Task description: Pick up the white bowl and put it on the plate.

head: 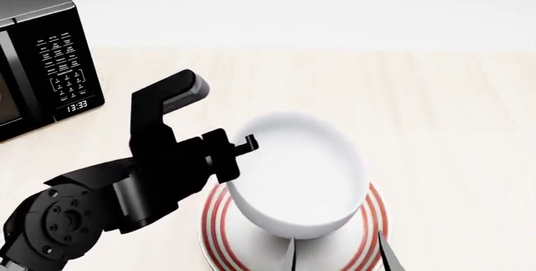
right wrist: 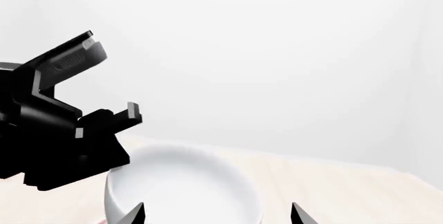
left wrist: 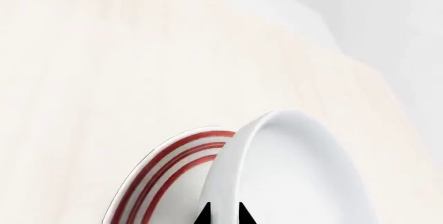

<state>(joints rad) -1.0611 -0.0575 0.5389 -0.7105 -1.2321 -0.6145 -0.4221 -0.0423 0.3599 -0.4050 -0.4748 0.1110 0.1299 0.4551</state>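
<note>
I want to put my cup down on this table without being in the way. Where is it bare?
Bare wood runs right of the white bowl and plate, and behind them toward the far wall. It is crowded on the left, between the microwave and the left gripper at the bowl's rim.

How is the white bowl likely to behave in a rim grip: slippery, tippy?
The white bowl looks glossy and smooth, so probably slippery. The left tool pinches only its rim, so it may swing or tilt. It appears rigid, likely breakable, over the plate.

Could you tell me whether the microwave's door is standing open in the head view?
No, the microwave shows its door flush with the lit control panel, closed.
</note>
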